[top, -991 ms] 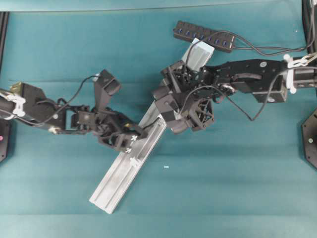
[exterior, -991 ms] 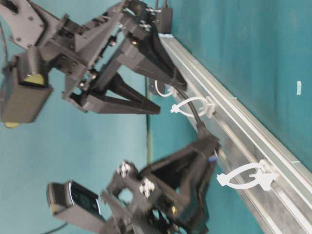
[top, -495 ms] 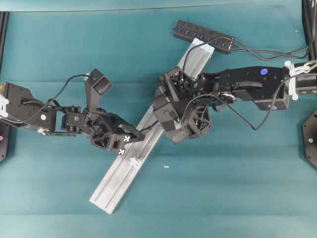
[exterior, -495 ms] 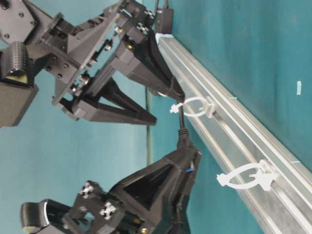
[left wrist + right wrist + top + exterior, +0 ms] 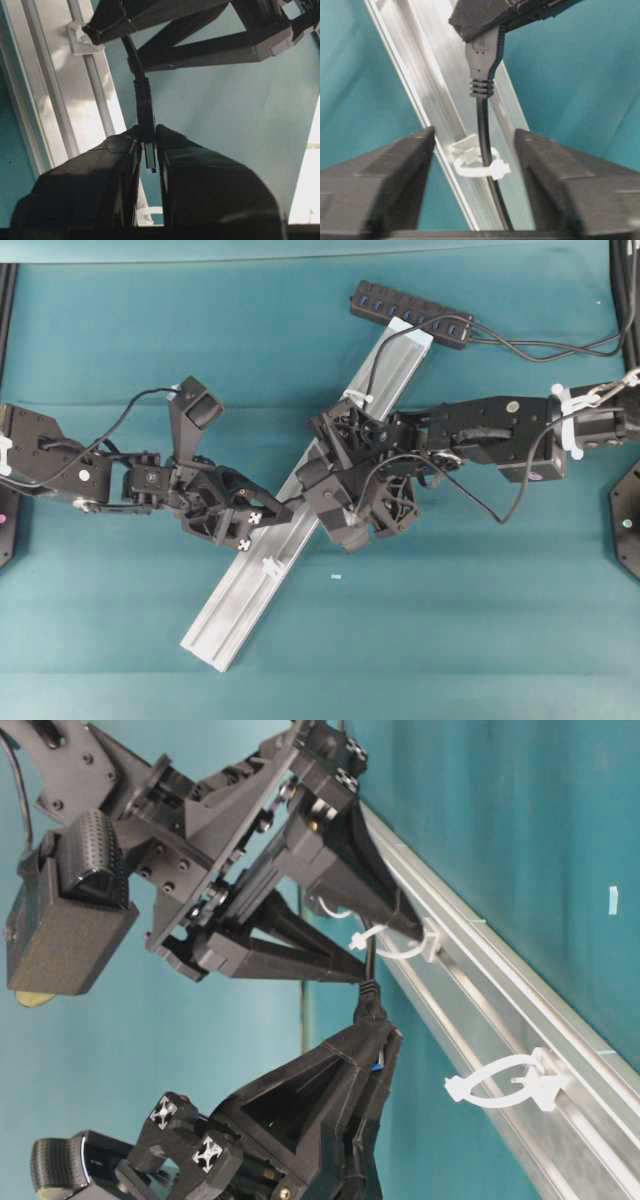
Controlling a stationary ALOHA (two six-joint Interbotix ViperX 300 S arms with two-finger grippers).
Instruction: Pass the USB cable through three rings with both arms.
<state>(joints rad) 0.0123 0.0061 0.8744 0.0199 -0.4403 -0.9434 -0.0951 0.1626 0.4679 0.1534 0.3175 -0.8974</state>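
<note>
Teal tabletop (image 5: 120, 620) fills every view, and across it a long silver aluminium rail (image 5: 262, 580) runs diagonally from the lower left of the overhead frame up toward a black multi-port hub (image 5: 412, 313) at the upper middle.

We see the left end effector (image 5: 148, 145) clamped on the USB cable's plug (image 5: 149, 159), its two fingers pressed together on the plug body with the metal tip showing between them. From there the USB cable (image 5: 484, 120) runs straight along the rail's length and passes through the middle ring (image 5: 476, 162), a small white loop clip on the rail's edge.

The right end effector (image 5: 476, 150) sits directly over that ring, its jaws apart with one finger on each side of the cord and not touching it. So the cord lies between the right fingers, with its long axis running from the bottom of the right wrist view up to the plug at the top. We judge that closing on the cord just beyond the ring is the next step.

In the table-level view the next ring (image 5: 505, 1082) stands free in the lower right, well apart from both end effectors. The plug points roughly toward that end of the rail, and the left arm is the nearer one.

Room is tight: the two end effectors sit close together over the rail's middle. The rail's lower stretch and the tabletop beside it are open. A third ring (image 5: 360, 398) shows higher up the rail.
</note>
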